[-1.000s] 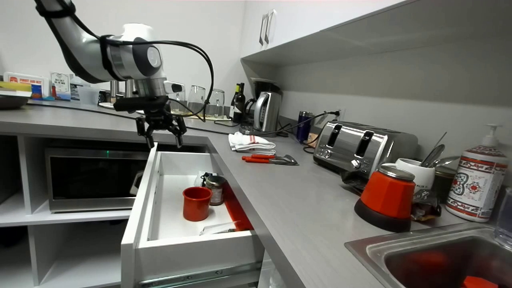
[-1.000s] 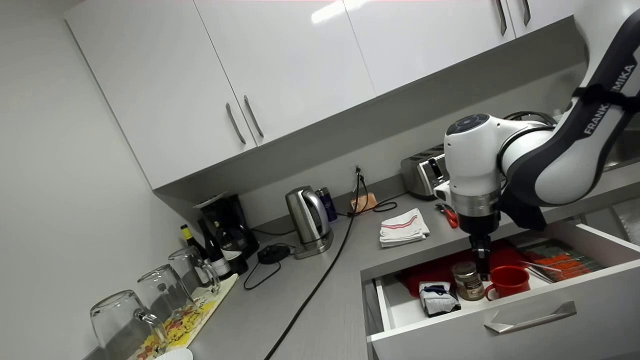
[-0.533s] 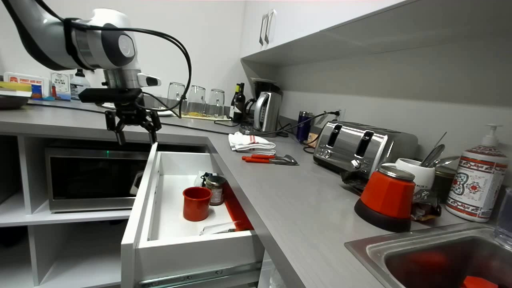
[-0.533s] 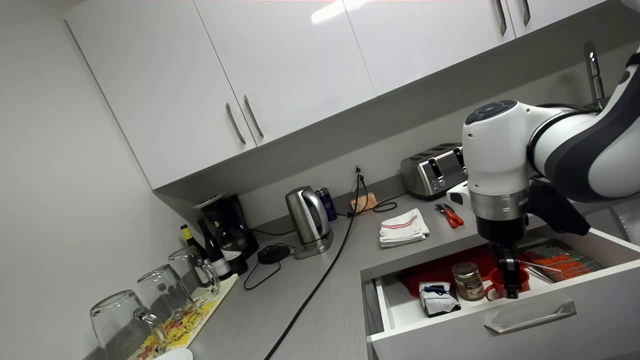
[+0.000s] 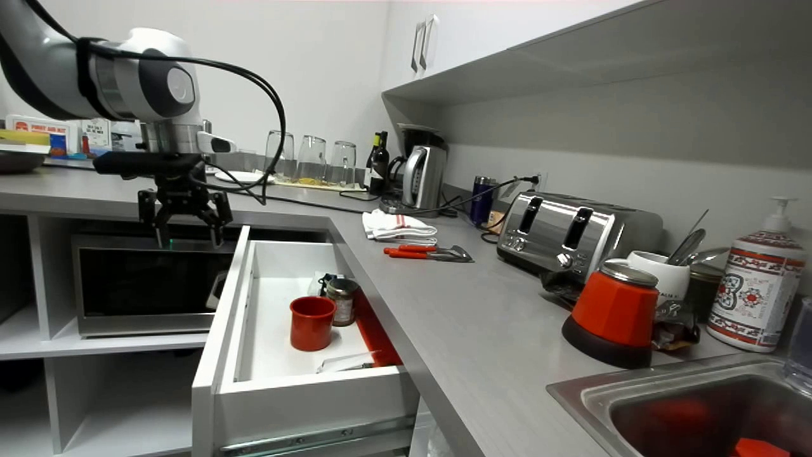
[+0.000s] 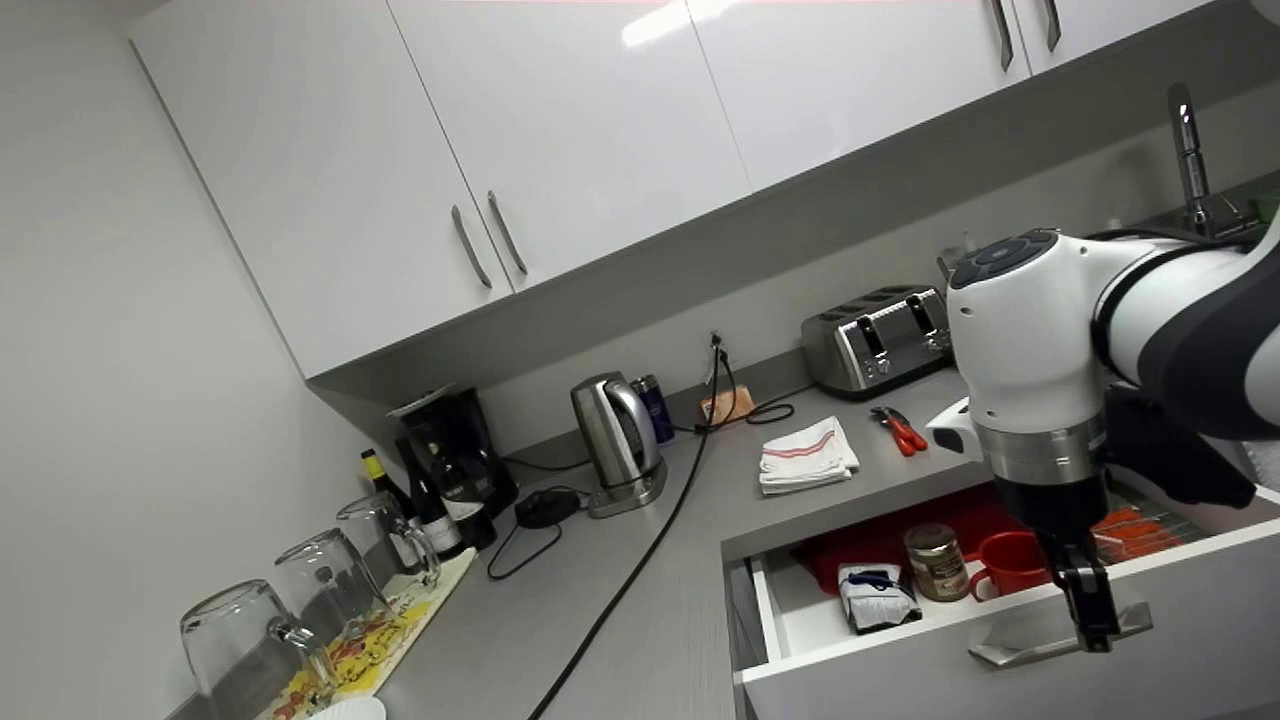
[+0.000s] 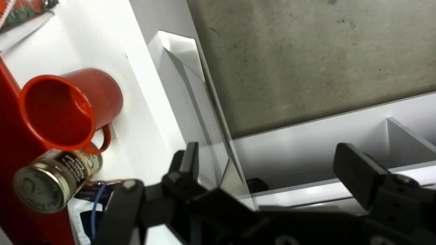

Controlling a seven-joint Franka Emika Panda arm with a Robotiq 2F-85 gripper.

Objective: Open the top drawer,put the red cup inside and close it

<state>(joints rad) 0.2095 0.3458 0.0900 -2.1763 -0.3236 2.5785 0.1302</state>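
Note:
The top drawer [image 5: 219,330] is pulled open; its white front also shows in an exterior view [image 6: 870,680]. The red cup [image 5: 311,333] stands inside it on the white floor, and also shows in an exterior view [image 6: 1010,562], partly behind the gripper, and in the wrist view [image 7: 102,88]. The silver bar handle [image 7: 190,64] runs along the drawer front. My gripper [image 5: 190,243] is open and empty, just outside the drawer front, pointing down. In an exterior view the gripper [image 6: 1097,640] covers part of the handle. In the wrist view the fingers [image 7: 267,146] are wide apart.
A glass jar [image 5: 343,301] stands beside the cup in the drawer, with a small packet [image 6: 878,597]. A microwave [image 5: 155,279] sits on the shelf behind the gripper. A folded towel [image 5: 399,226] and red-handled tools [image 5: 425,254] lie on the counter. A toaster [image 5: 577,235] stands farther along.
My gripper has moved away from above the drawer, out past its front, and lowered. It stays open. The cup and the drawer have not moved.

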